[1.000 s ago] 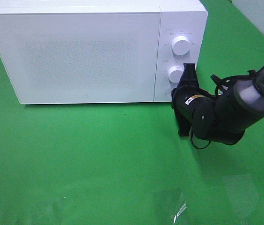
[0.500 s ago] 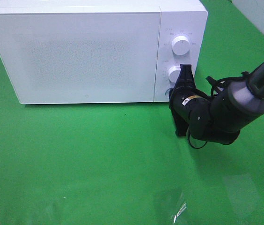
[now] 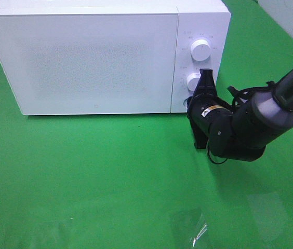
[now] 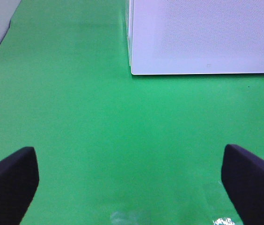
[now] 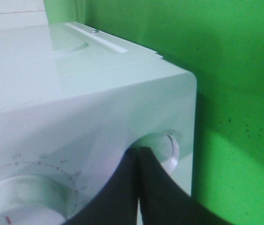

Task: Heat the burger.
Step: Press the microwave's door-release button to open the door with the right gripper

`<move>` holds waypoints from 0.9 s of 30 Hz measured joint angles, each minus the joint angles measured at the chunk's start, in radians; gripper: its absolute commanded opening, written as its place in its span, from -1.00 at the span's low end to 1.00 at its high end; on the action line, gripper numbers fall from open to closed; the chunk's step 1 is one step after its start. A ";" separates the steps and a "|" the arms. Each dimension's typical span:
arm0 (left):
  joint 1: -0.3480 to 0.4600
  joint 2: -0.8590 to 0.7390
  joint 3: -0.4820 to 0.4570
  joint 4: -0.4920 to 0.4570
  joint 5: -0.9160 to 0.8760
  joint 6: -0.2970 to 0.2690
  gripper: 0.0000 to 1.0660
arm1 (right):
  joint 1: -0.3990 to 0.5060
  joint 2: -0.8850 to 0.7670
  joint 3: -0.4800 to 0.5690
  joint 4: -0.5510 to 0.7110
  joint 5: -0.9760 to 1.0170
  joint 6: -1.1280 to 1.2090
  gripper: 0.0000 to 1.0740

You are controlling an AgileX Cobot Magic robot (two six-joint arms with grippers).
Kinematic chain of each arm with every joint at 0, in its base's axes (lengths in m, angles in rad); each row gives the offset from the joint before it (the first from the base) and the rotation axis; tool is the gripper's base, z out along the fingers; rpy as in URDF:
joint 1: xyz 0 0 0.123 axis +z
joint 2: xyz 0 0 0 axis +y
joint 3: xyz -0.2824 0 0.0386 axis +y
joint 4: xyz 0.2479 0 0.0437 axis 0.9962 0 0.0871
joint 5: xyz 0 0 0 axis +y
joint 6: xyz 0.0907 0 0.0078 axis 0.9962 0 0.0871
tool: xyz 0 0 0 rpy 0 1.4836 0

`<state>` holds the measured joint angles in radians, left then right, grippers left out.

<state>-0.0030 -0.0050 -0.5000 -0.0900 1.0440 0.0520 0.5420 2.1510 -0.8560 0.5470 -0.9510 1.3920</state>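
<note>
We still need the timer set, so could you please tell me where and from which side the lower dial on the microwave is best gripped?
Grip the lower dial by its round rim, coming straight at the control panel from the front. It is a short white knob standing out from the flat face of the microwave, so opposite sides of the rim are free. The right gripper is shut beside it and would probably need to open first.

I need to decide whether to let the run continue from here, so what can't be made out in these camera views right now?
- Burger: in no view; the microwave door is shut and frosted.
- Right pincer tips: the high view hides the contact with the button below the lower knob; the right wrist view is too close.
- Dial markings: too small in the high view, blurred in the right wrist view.
- Left pincer: absent from the high view; frame edges cut its fingers.
</note>
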 measured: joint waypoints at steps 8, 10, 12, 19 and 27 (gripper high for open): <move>0.000 0.000 0.000 0.000 0.000 0.000 0.83 | 0.005 0.009 -0.013 0.025 -0.012 -0.008 -1.00; 0.000 0.000 0.000 0.000 0.000 0.000 0.83 | 0.006 0.010 -0.016 0.029 -0.011 -0.010 -1.00; 0.000 0.000 0.000 0.000 0.000 0.000 0.83 | 0.007 0.018 -0.024 0.034 -0.009 -0.016 -1.00; 0.000 0.000 0.000 0.000 0.000 0.000 0.83 | 0.010 0.060 -0.072 0.059 -0.004 -0.030 -1.00; 0.000 0.000 0.000 0.000 0.000 0.000 0.83 | 0.013 0.062 -0.083 0.078 0.008 -0.043 -1.00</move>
<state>-0.0030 -0.0050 -0.5000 -0.0900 1.0440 0.0520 0.5550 2.2130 -0.9390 0.6250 -0.9430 1.3490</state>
